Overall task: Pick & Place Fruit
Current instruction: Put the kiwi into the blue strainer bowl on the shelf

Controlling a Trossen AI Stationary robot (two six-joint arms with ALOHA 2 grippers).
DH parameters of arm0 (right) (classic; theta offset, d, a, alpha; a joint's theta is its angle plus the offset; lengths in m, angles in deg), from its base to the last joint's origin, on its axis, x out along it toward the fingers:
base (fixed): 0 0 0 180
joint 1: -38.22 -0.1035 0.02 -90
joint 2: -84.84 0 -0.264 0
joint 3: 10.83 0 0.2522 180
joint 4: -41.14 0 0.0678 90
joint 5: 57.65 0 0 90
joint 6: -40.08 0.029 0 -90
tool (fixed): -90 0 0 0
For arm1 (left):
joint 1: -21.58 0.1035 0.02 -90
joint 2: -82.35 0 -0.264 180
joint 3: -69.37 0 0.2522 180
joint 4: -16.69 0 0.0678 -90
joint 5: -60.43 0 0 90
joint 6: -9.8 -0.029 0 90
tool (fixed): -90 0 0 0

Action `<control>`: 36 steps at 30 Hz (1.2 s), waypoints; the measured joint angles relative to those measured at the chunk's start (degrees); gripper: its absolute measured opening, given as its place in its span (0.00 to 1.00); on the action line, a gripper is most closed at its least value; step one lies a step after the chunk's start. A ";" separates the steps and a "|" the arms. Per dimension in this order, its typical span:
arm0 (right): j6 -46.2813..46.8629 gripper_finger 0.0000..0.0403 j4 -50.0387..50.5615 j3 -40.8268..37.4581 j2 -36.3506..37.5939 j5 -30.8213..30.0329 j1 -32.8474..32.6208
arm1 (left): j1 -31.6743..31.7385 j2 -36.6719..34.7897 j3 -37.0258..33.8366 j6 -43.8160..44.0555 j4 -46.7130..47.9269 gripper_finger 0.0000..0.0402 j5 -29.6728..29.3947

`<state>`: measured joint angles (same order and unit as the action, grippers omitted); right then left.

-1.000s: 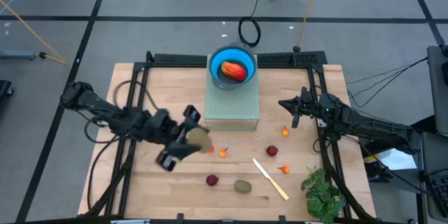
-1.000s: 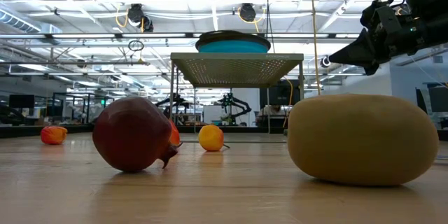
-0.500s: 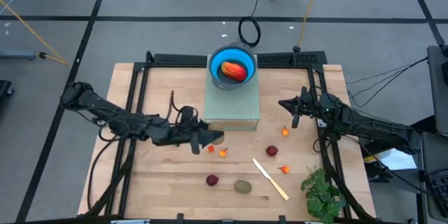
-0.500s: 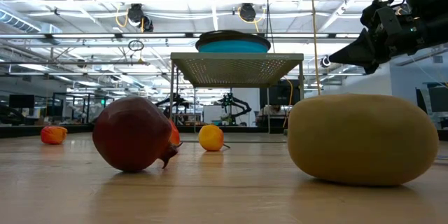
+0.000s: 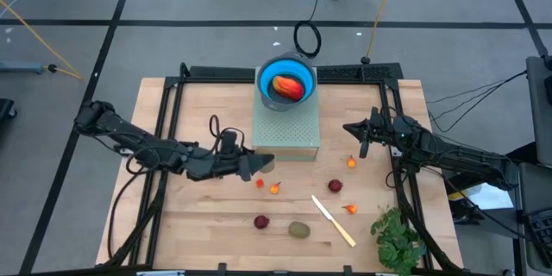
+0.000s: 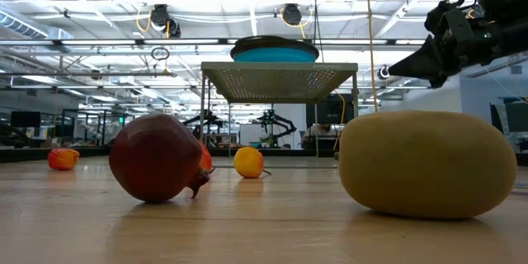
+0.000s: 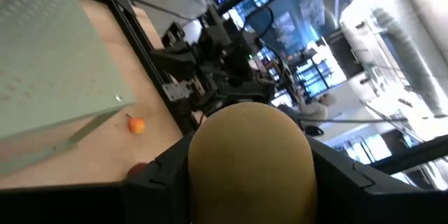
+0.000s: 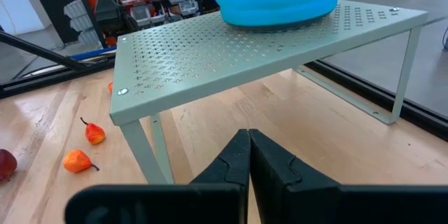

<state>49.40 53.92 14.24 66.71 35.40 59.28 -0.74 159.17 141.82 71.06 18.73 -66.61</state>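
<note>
My left gripper (image 5: 259, 166) is shut on a brown-green kiwi (image 7: 250, 157), beside the near left corner of the green perforated stand (image 5: 286, 131). A blue bowl (image 5: 286, 82) on the stand's far end holds the red-orange oval (image 5: 289, 88). A second kiwi (image 5: 299, 229), two dark red balls (image 5: 261, 222) (image 5: 335, 186) and tiny orange bits (image 5: 275, 188) (image 5: 351, 162) lie on the table. My right gripper (image 5: 363, 134) is shut and empty, right of the stand; it also shows in its own wrist view (image 8: 248, 140). My left gripper pinches the kiwi between its two fingers, one finger (image 7: 164, 175) on each of its opposite sides (image 7: 203, 168). The fingers come about level from the table's left. The kiwi is lifted clear of the table.
A long cream knife (image 5: 333, 221) and a green leafy bunch (image 5: 397, 237) lie near the front right. Black frame rails (image 5: 164, 138) run along both sides of the wooden table. Bare wood lies left of the stand.
My left gripper has carried the kiwi toward the table's right and a little toward the far edge, up to the stand's near left corner, and has turned from a slant to point toward the right. It has slowed in the last half second.
</note>
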 joint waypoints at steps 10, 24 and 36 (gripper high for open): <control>-0.22 0.00 0.29 0.00 0.02 0.00 0.02 | 2.90 0.00 0.00 -5.10 -0.02 0.49 -4.24; -2.75 0.00 0.38 0.00 0.00 -0.02 0.00 | 13.32 0.00 0.10 -21.57 0.05 0.50 -4.45; -2.75 0.00 0.38 0.00 0.01 -0.02 0.00 | 25.96 0.04 14.18 -42.88 16.38 0.51 4.70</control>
<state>46.65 54.30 14.24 66.72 35.38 59.28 25.22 159.21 156.00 28.18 35.11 -61.91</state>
